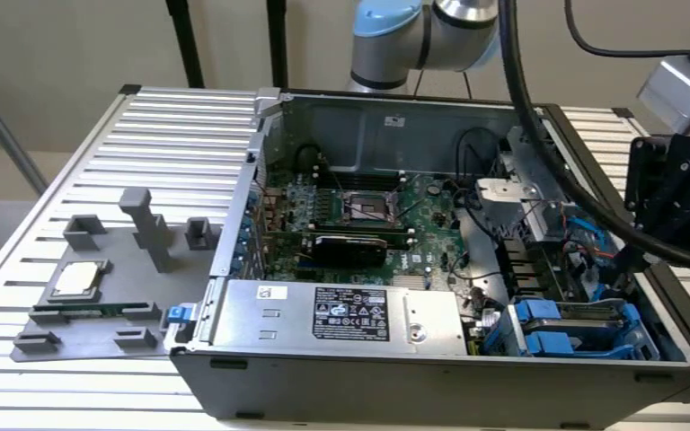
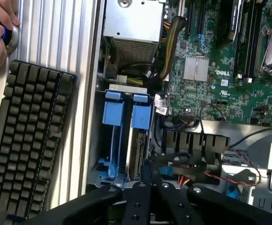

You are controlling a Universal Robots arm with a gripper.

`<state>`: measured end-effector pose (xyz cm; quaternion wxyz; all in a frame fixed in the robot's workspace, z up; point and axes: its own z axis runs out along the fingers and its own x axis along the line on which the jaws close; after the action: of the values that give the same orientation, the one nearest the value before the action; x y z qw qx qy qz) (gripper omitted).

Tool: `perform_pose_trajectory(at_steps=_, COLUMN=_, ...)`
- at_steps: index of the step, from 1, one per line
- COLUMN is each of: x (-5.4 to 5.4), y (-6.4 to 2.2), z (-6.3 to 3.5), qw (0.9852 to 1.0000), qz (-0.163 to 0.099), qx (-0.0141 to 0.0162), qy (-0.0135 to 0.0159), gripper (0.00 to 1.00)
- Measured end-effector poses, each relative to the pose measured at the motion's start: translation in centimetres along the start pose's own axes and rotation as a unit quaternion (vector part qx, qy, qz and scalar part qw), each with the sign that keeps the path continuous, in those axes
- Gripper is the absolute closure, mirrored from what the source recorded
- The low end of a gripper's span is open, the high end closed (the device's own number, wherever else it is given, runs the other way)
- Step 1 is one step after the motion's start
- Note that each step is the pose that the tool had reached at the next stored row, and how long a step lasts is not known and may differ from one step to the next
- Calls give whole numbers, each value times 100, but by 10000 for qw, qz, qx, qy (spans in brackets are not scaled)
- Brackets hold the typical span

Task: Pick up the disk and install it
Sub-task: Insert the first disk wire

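Down in the corner bay (image 1: 579, 323) of the open case (image 1: 441, 377), the disk (image 2: 138, 150) stands on edge, 2 blue frames (image 2: 113, 108) side by side. The hand (image 2: 150, 172) hangs close over that bay, clenched. It looks tight in there! A tilted approach could jam a frame against the bay wall. The red and black wires (image 2: 220, 177) just beside could snag on the hand, and the arm's thick cable (image 1: 537, 135) drapes over the drive-bay end of the case, ready to drag.
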<state>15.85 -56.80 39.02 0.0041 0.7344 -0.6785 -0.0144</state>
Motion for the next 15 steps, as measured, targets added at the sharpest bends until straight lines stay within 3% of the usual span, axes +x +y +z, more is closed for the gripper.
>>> perform_pose_trajectory(at_steps=3, x=-9, y=-66, z=13, qw=10000, qz=0, qx=-4, qy=-1, gripper=100)
perform_pose_trajectory(at_steps=15, x=-87, y=-77, z=232, qw=10000, qz=-6, qx=-4, qy=0, gripper=100)
